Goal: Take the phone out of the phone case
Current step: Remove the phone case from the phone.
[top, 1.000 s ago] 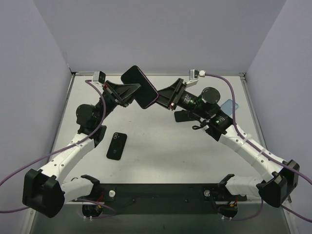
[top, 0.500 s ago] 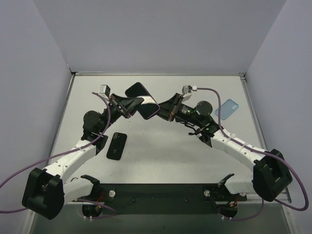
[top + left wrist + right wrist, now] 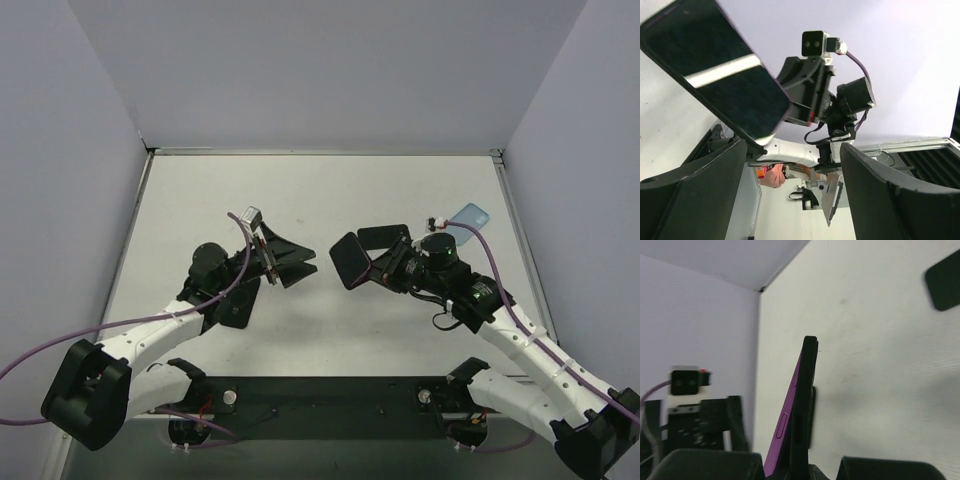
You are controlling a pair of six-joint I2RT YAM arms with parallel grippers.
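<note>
My right gripper [image 3: 373, 266] is shut on the lower end of the phone [image 3: 349, 260], a black slab with a purple side that holds it upright above the table. Seen edge-on in the right wrist view, the phone [image 3: 801, 405] rises from between my right gripper's [image 3: 800, 469] pads, its purple phone case [image 3: 785, 427] showing a side button. My left gripper [image 3: 305, 272] stands open a little left of it, touching nothing. The left wrist view shows the phone's dark screen [image 3: 715, 70] up left, clear of my left gripper [image 3: 792, 146].
A flat black phone-shaped thing [image 3: 236, 312] lies on the table, partly under my left arm, and shows again [image 3: 944, 286] far off in the right wrist view. A light blue case [image 3: 469, 218] lies at the right, behind my right arm. Grey walls close the table's sides.
Both grippers were shut on the raised phone. The left one has let go, opened and dropped toward the near side. The right arm has carried the phone down and toward the near side.
</note>
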